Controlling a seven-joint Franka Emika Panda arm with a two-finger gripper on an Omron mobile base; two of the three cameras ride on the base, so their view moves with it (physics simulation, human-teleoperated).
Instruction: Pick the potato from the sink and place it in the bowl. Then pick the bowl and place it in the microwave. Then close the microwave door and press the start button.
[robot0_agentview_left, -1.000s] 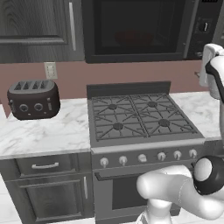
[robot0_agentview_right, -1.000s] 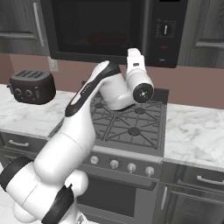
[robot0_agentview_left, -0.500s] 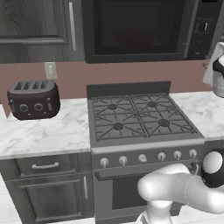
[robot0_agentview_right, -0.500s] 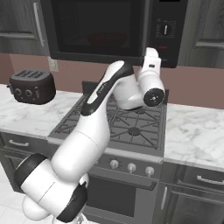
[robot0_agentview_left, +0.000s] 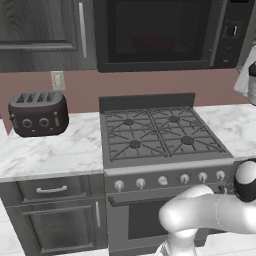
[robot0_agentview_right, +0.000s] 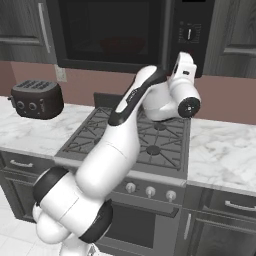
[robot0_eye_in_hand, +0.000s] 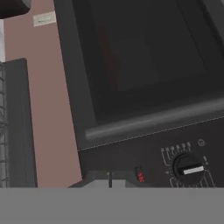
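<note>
The arm is rising over the front edge of the stove (robot0_agentview_right: 150, 137) and reaching up toward the microwave (robot0_agentview_right: 130, 32). The gripper (robot0_eye_in_hand: 110, 180) is sitting with its tips pressed together, pinching nothing, just beside the control panel (robot0_eye_in_hand: 175, 162) near a small red mark (robot0_eye_in_hand: 140, 176) and a round dial (robot0_eye_in_hand: 189, 168). The microwave door (robot0_agentview_left: 155, 32) is standing closed, with a dim reddish shape glowing behind its tinted window. A dark toaster (robot0_agentview_left: 37, 113) is resting on the worktop (robot0_agentview_left: 50, 152) toward its left back edge.
</note>
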